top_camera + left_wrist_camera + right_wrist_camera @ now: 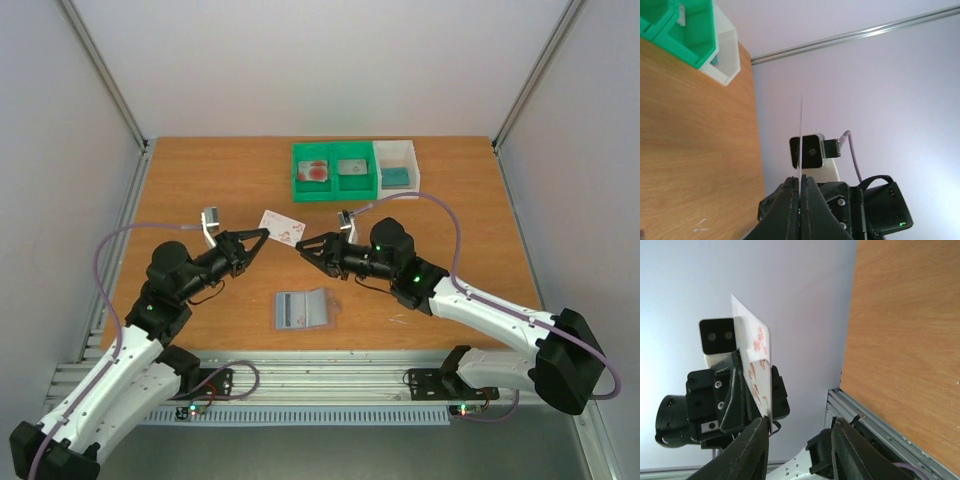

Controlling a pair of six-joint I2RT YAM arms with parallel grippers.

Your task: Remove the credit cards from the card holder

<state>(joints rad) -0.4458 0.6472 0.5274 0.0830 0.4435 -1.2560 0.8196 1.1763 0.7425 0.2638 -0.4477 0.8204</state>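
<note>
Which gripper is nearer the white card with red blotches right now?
Left. The left gripper is shut on the white card at its edge, holding it in the air. The right gripper sits just off the card's opposite corner, fingers open, not gripping it.

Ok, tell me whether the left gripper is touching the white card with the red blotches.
Touching. The left wrist view shows the white card edge-on, its lower end pinched between the shut fingers of the left gripper, with no gap on either side.

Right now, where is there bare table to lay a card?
Bare wood: the far left corner beside the trays, and the far right corner. Crowded mid-table, where the left gripper and right gripper meet at the card, beyond the holder.
</note>
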